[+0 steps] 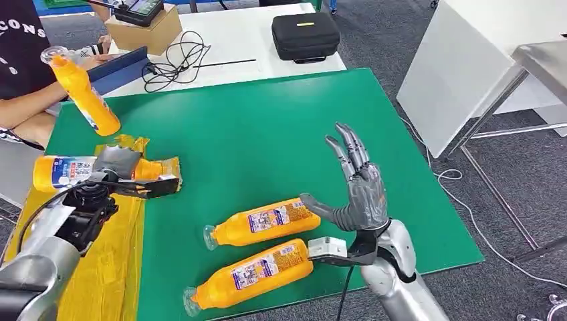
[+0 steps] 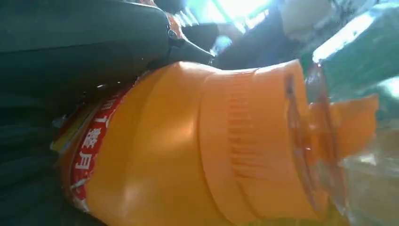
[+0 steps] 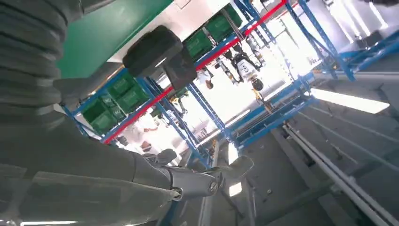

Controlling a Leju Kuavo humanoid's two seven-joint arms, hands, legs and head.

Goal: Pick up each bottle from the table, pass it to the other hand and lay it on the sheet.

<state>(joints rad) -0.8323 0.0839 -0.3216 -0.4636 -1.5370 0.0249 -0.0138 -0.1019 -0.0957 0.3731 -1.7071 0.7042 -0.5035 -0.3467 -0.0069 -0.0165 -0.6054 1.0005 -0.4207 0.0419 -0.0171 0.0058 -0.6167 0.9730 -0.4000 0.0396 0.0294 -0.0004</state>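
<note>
An orange bottle [image 1: 57, 172] with a white and blue label is held above the yellow sheet [image 1: 107, 267] at the table's left. My left hand [image 1: 110, 172] grips it near the neck. The left wrist view shows this bottle [image 2: 188, 155] close up, its ribbed orange neck and clear cap under my dark fingers [image 2: 84, 42]. Two more orange bottles lie on the green mat [image 1: 267, 127], one [image 1: 264, 223] beside the other [image 1: 251, 273], caps to the left. My right hand [image 1: 358, 190] is raised just right of them, open with fingers spread, and the right hand [image 3: 70, 141] holds nothing.
A person is at the far left, and a fourth orange bottle [image 1: 80, 87] stands on the mat's corner. Behind the mat stand a black case [image 1: 305, 35], a cardboard box [image 1: 144, 30] and loose cables [image 1: 175, 63]. A metal table [image 1: 541, 60] stands to the right.
</note>
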